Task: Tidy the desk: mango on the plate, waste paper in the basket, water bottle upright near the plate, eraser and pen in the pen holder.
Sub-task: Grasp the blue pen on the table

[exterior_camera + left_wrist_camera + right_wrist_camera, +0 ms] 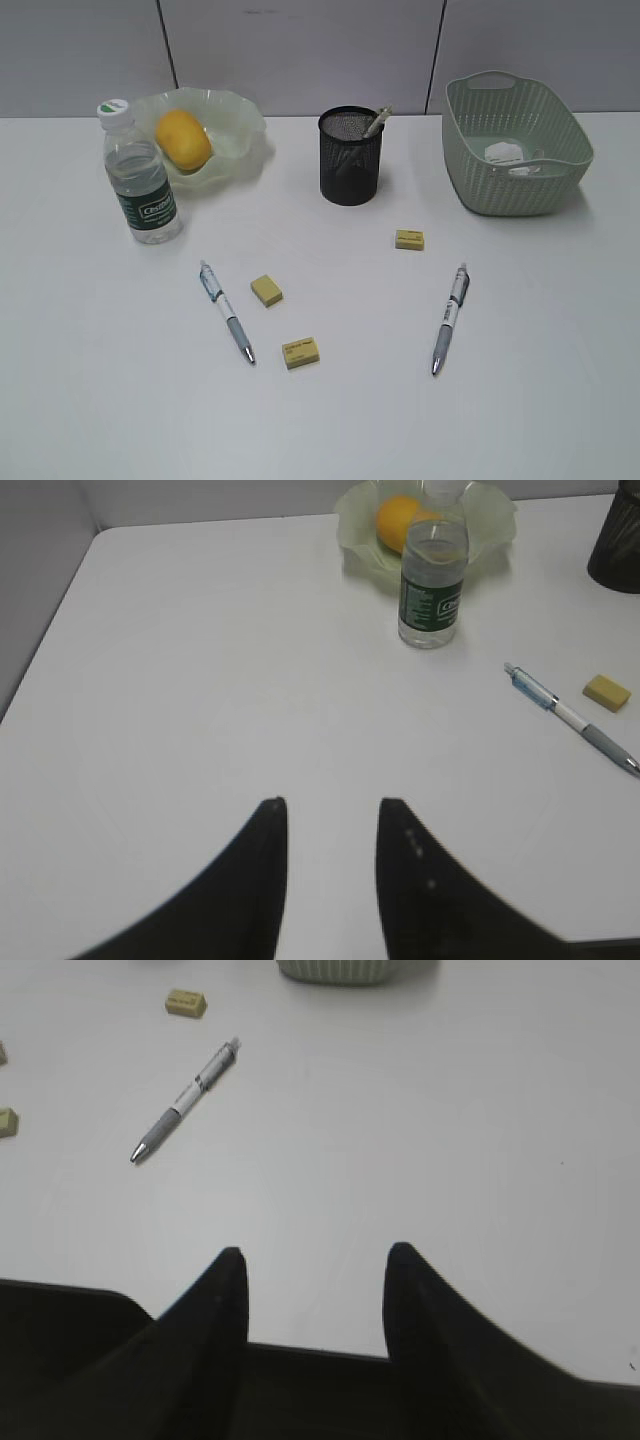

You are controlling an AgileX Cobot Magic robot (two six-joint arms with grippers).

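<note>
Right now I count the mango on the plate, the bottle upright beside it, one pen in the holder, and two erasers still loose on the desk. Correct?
Not quite: three erasers lie loose on the desk, not two, as the exterior view shows. The rest holds: mango on the plate, bottle upright beside it, one pen in the holder.

Mango [183, 139] yellow-orange; plate [243, 128] translucent pale green; basket [520, 185] pale green, woven-pattern; pen holder [350, 165] black mesh; erasers [266, 290] yellow.

Grey panelled wall [300, 50] behind.
</note>
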